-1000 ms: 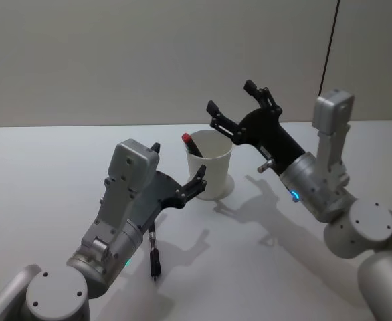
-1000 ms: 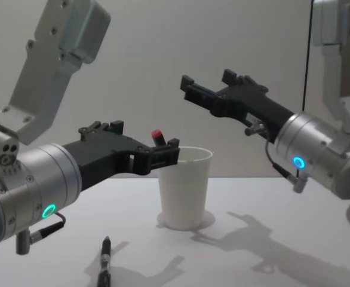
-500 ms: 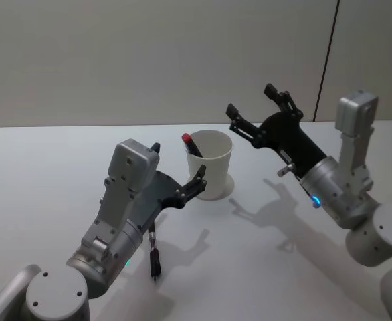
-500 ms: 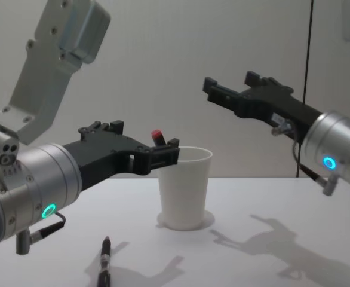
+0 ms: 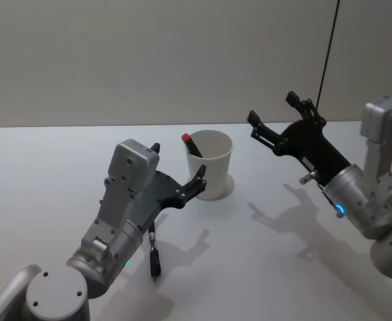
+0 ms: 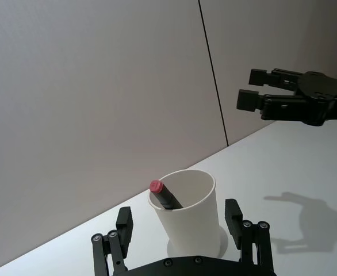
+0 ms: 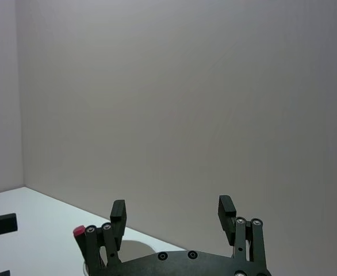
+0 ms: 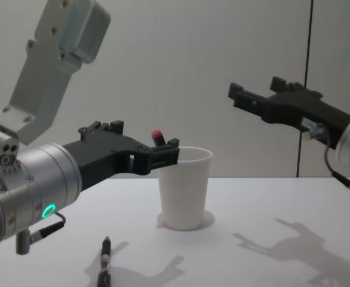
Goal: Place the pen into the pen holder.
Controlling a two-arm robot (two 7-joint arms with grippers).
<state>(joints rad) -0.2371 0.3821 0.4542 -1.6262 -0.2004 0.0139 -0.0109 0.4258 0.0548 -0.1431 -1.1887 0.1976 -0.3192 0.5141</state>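
Two pens are in sight. A red-capped pen [image 5: 190, 143] leans inside the pen holder [image 5: 209, 167], its cap poking above the rim on the holder's left side. A black pen [image 5: 154, 255] lies flat on the worktop [image 5: 42, 174], in front of the holder and to its left, well apart from it. Neither has moved over the last second, and the white holder stands upright where it stood.

What has changed is the right gripper [image 5: 274, 108]. A second ago it hung above the holder, and half a second ago it had drawn clear. Now it is farther off still to the holder's right, raised above rim height, jaws spread wide and holding nothing.

The left gripper [image 5: 178, 161] has not stirred. It sits just beside the holder on its left, at about rim height in the chest view, jaws wide and empty. In the left wrist view the holder stands just ahead of those jaws, centred between the two fingers.
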